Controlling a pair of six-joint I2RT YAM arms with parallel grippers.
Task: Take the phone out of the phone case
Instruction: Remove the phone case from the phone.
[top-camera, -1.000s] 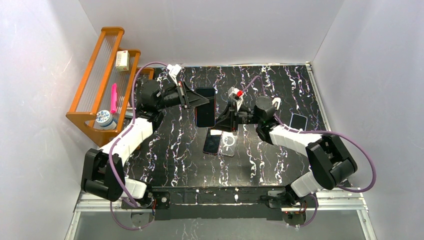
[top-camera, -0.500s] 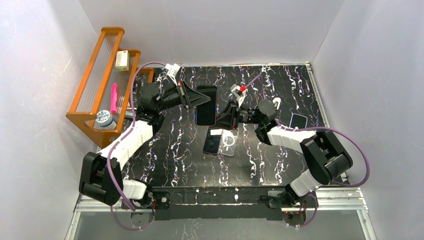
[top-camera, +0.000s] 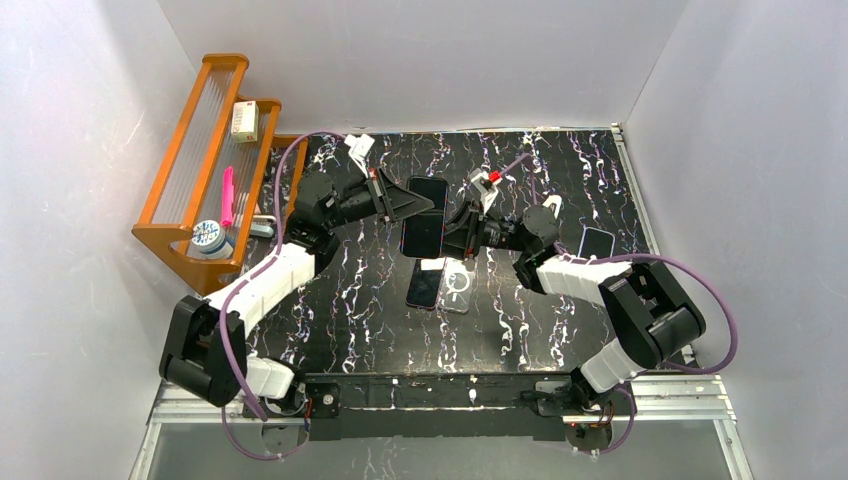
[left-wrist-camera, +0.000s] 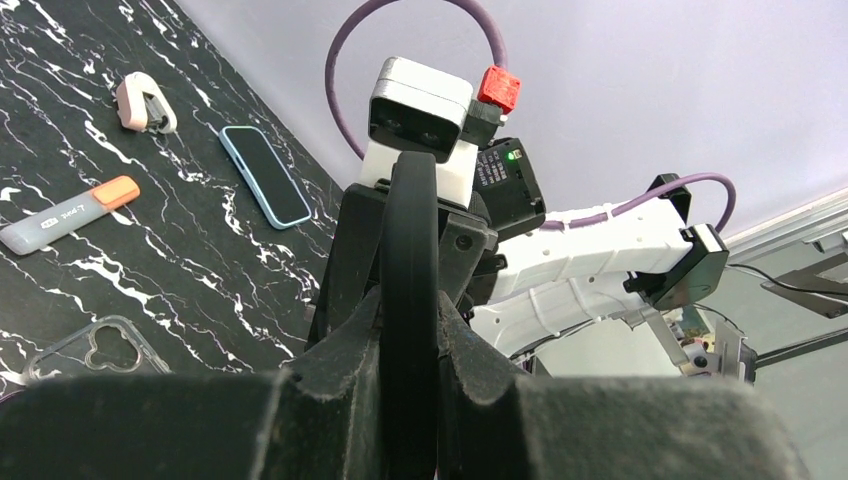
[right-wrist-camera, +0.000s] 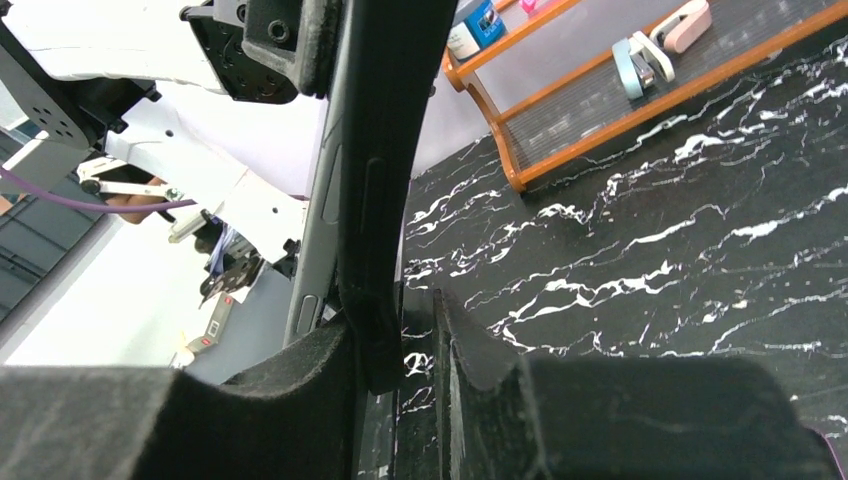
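left gripper (top-camera: 408, 205) pinches the black cased phone (top-camera: 424, 218) aloft; right gripper (top-camera: 449, 236) sits loosely spread around its right edge, so any peel may slip off.

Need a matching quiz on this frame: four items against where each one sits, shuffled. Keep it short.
Things:
1. cased phone
2. clear case
3. blue phone
4. pink pen

Places:
A. in the rack
B. flat at the middle of the table
C. in the air, clamped by the left end effector
D. flat at the table's right side

Pairs: 1-C, 2-B, 3-D, 4-A
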